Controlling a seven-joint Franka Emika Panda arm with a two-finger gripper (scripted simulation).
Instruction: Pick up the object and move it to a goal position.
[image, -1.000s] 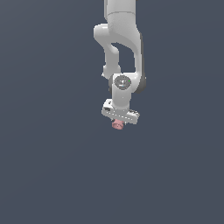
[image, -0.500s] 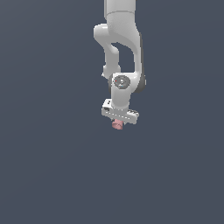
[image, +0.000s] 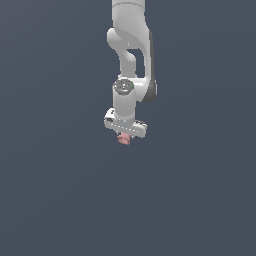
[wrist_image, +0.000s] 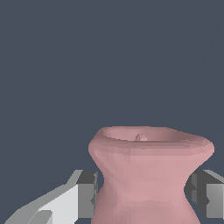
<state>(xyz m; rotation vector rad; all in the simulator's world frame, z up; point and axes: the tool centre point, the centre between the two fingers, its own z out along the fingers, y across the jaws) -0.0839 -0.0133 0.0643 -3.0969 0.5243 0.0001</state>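
The object (image: 123, 139) is a tiny pink spool-like item with a flared end. It hangs just under the white arm's gripper (image: 124, 136) in the exterior view, in mid-air against the plain dark grey background. In the wrist view the pink object (wrist_image: 144, 175) fills the lower middle, its flared rim facing away from the camera. The gripper (wrist_image: 144, 199) is shut on its narrow waist, with one grey finger (wrist_image: 85, 194) on each side of it. The fingertips are hidden behind the hand in the exterior view.
The white arm (image: 131, 55) reaches down from the upper edge of the exterior view. Around it there is only uniform dark grey background, with no other object or edge in sight.
The gripper, with the pink object in it, has shifted a little toward the exterior view's left and slightly upward. The grip looks unchanged.
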